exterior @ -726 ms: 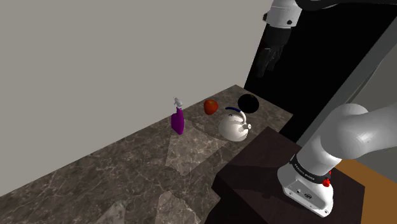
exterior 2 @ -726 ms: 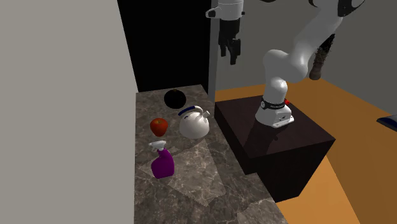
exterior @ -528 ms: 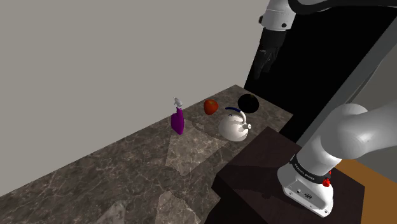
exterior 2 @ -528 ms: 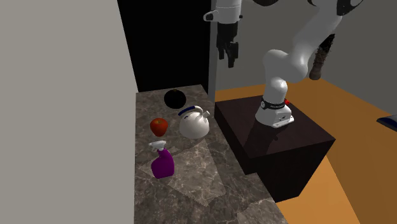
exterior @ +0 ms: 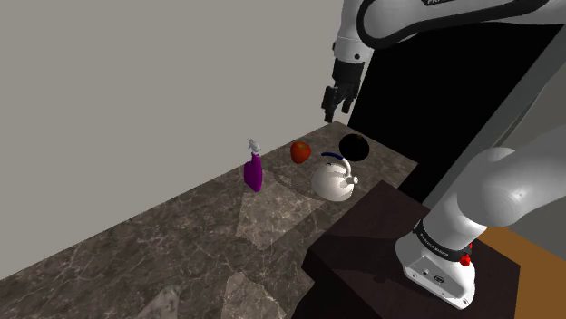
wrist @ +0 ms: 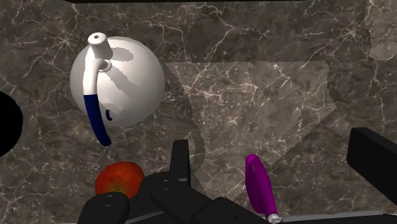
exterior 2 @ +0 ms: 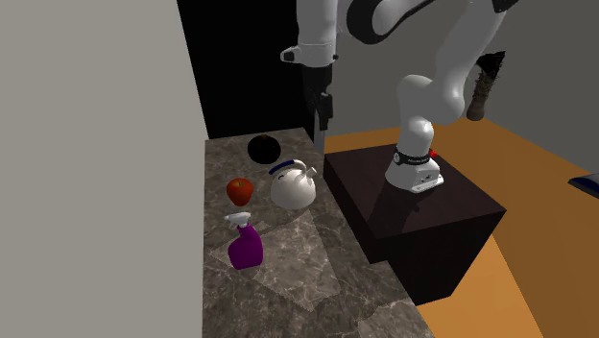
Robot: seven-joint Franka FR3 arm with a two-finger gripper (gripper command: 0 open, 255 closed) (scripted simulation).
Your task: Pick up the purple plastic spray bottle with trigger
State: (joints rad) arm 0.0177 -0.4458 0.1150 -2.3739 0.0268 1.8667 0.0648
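Observation:
The purple spray bottle point(exterior: 255, 170) with a pale trigger head stands upright on the marble counter point(exterior: 181, 245), close to the wall. From the second exterior view the bottle point(exterior 2: 246, 247) is the item nearest the camera. My gripper point(exterior: 335, 111) hangs high above the counter's far end, over the kettle and apple, well apart from the bottle. It also hangs high there point(exterior 2: 324, 120) in the second exterior view. In the wrist view the gripper point(wrist: 277, 159) is open, its fingers point(wrist: 180, 159) wide apart, and the bottle point(wrist: 261, 188) lies far below between them, untouched.
A white kettle point(exterior: 334, 178) with a blue handle stands beside a red apple point(exterior: 300, 151) and a black ball point(exterior: 353, 145) at the counter's far end. The dark stand point(exterior: 381, 245) adjoins the counter. A grey wall runs behind, a black area beyond it.
The arm has swung toward the shoulder view's left and lowered, bringing the gripper from beside the black area to above the kettle and apple. The objects have not moved.

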